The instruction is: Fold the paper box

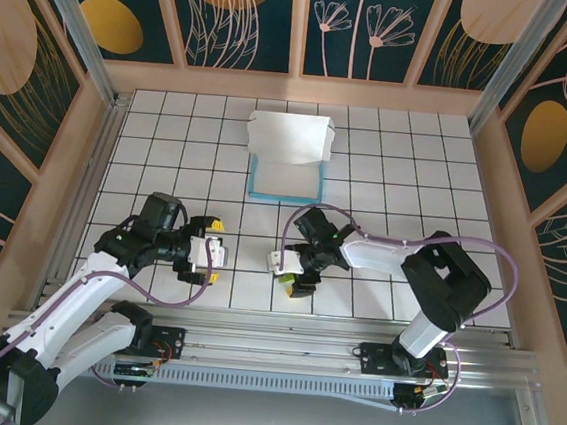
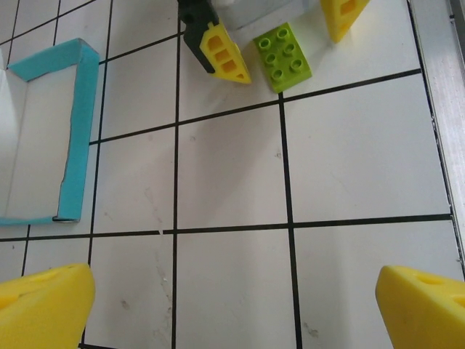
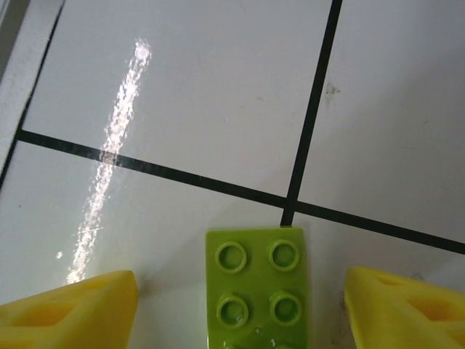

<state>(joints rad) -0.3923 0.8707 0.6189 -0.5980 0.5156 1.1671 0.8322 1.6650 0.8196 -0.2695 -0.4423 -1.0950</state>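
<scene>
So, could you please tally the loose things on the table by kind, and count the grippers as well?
Paper box: 1
Green block: 1
Grippers: 2 (left gripper, right gripper)
Total: 4

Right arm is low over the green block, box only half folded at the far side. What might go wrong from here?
1. The right gripper is open with its fingers straddling the lime-green block; closing would likely grab it, not the paper box.
2. The box lies farther out than the open left gripper too; a stretched reach may shove the light card rather than crease it.
</scene>
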